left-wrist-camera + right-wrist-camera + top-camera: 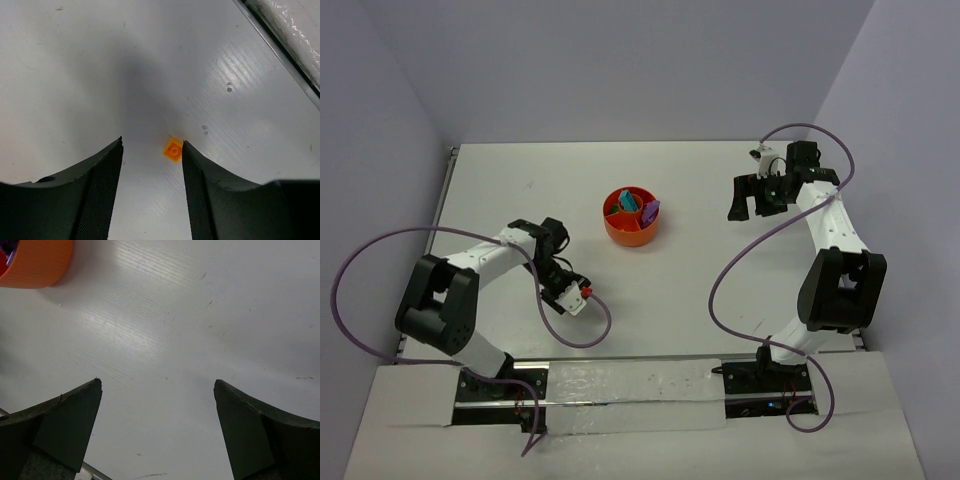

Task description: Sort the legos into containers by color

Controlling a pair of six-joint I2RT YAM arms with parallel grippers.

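Note:
A tiny orange lego (pixel 173 149) lies flat on the white table, just off the tip of the right finger of my left gripper (pixel 152 141). The jaws stand apart around it and grip nothing. From above, this gripper (pixel 582 298) sits low at the front left, with the lego (pixel 587 291) at its tip. The container, a round orange bowl (pixel 620 232), stands mid-table with a teal block (pixel 626 202) and a purple block (pixel 650 210) inside. My right gripper (pixel 752 197) hovers to the right of the bowl. Its jaws (pixel 157 382) are wide open over bare table.
The bowl's orange wall (pixel 35 262) shows at the top left of the right wrist view. A metal rail (pixel 280 45) at the table's near edge runs close to the left gripper. Purple cables (pixel 570 335) loop over the table beside each arm.

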